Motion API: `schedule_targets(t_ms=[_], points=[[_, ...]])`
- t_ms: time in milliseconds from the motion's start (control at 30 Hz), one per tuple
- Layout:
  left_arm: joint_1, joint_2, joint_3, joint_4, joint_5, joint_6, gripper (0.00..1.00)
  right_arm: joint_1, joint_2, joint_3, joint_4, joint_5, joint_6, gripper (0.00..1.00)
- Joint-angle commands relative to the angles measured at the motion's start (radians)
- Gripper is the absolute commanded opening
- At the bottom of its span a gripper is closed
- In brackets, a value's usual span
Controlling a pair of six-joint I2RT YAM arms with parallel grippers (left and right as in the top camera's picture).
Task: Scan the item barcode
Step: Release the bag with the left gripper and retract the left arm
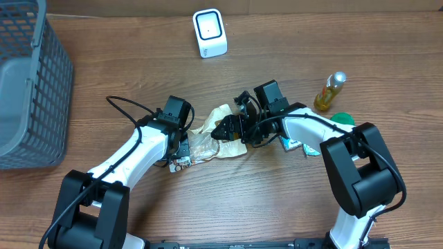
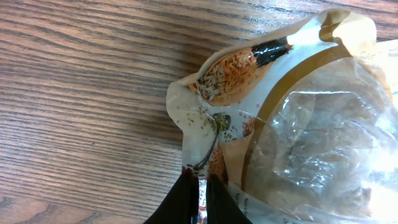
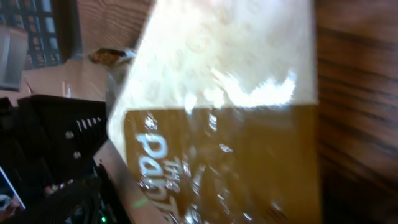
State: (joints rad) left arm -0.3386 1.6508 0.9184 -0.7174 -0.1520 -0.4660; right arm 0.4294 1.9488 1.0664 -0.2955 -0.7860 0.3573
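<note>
The bag is cream with tan-gold bands, speckled seed pictures and a clear window, lying on a brown wood-grain table near a grey mesh basket, white scanner and yellow bottle.

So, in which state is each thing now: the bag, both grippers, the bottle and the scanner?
bag: crumpled, pinched at its edge
left gripper: shut on the bag
right gripper: at the bag, jaws unclear
bottle: standing, cap on
scanner: upright, away from the bag
</note>
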Motion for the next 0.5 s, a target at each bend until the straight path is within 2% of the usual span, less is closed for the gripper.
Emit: schedule_targets(t_ms=[0,200,367,467], points=[[0.007,0.01,-0.007,0.001,-0.004,-0.01,0.11,0.038,-0.005,-0.018,0.035,-0.01,0.016,0.89],[0.007,0.01,-0.007,0.0,-0.004,-0.01,0.12,0.13,-0.005,-0.018,0.069,0.117,0.017,0.88],[0.007,0.01,-0.007,0.0,-0.005,-0.01,0.12,0.193,-0.005,-0.018,0.105,0.179,0.015,0.8],[0.007,0.01,-0.007,0.0,-0.005,-0.01,0.12,0.204,-0.005,-0.018,0.108,0.192,0.008,0.79]])
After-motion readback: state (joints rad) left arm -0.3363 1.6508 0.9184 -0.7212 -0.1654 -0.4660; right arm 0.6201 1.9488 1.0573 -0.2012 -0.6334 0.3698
